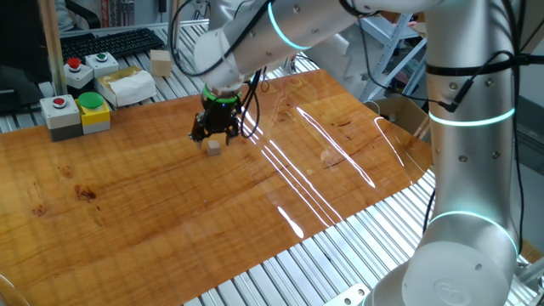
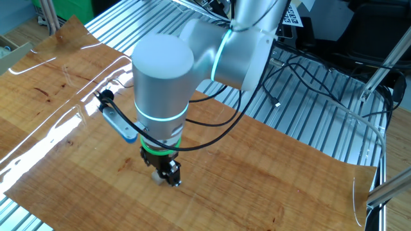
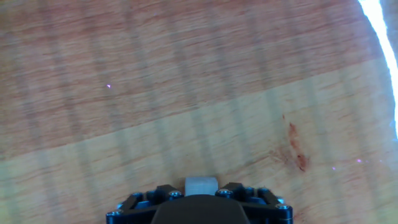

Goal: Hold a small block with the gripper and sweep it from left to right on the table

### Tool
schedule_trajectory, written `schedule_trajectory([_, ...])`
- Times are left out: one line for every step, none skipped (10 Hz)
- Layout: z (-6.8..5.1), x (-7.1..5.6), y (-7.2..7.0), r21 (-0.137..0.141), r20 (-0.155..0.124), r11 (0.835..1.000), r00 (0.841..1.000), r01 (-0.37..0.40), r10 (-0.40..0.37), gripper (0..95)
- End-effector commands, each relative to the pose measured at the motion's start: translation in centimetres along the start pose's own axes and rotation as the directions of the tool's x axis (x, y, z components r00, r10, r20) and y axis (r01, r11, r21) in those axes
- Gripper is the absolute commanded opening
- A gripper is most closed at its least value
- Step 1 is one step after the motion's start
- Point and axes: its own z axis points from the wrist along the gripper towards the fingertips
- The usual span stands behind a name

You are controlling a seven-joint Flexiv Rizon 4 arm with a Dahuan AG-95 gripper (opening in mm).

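- Looking at your pincer (image 1: 216,138), you have it partly open above the small block (image 1: 214,147), which sits just below the fingertips, low down by the surface (image 1: 170,212).
- You cannot tell whether the block touches the wood; the other fixed view shows it just beneath the fingers (image 2: 173,174).
- Your sweep is sideways; the cube has no long axis to align.
- Button boxes, one with a green button (image 1: 92,111), and a larger pale block (image 1: 161,61) stand well apart at the far edge.
- Nothing visible lies in the path, only glare streaks.
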Motion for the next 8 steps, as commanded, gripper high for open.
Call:
schedule_trajectory([-1.4,0.6,-0.2,-0.002,-0.009,1.000,1.000,0.008,-0.008,76.0])
schedule_trajectory([-2.6,1.9,-0.8,0.001,-0.017,1.000,0.999,0.030,-0.030,57.0])
schedule_trajectory([-3.1,2.9,-1.2,0.002,-0.023,0.999,0.999,0.050,-0.050,38.0])
schedule_trajectory([-3.5,4.1,-1.9,0.009,-0.023,0.998,0.998,0.064,-0.064,19.0])
schedule_trajectory([-3.8,5.2,-2.7,0.009,-0.026,0.996,0.996,0.089,-0.088,0.0])
schedule_trajectory([-3.8,6.1,-3.5,0.008,-0.027,0.994,0.994,0.106,-0.106,0.0])
schedule_trajectory([-3.7,7.0,-4.4,0.006,-0.021,0.993,0.993,0.118,-0.118,0.0])
schedule_trajectory([-3.6,7.4,-5.1,0.008,-0.020,0.992,0.992,0.128,-0.128,0.0])
